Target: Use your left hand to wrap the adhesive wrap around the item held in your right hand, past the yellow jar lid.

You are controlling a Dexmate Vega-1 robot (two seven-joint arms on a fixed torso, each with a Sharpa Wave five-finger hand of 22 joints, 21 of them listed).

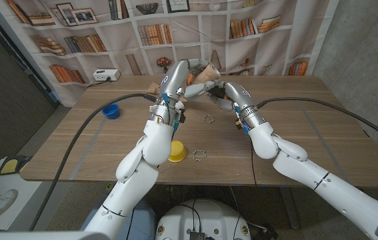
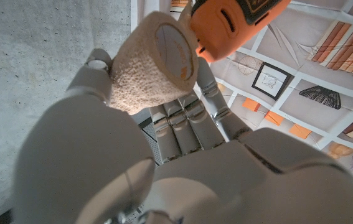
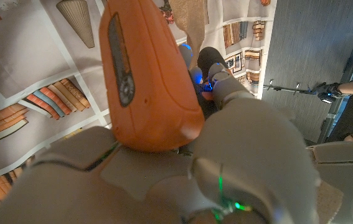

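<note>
1. The wrap roll (image 2: 154, 59) is gripped by the left hand (image 2: 182, 155), raised over the table's (image 1: 309, 127) far side.
2. The orange item (image 3: 148, 81) is held by the right hand (image 3: 238, 143), touching the roll.
3. The yellow lid (image 1: 177, 151) lies near the front edge.

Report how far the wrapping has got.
Done: both pickups. The left hand grips the beige adhesive wrap roll, and the right hand holds the orange item. In hand: the head view has both hands raised and meeting over the table's far side, roll against the orange item. Left: no wound layers are visible on the item, so the turns appear still to come. The yellow jar lid sits near the table's front.
</note>
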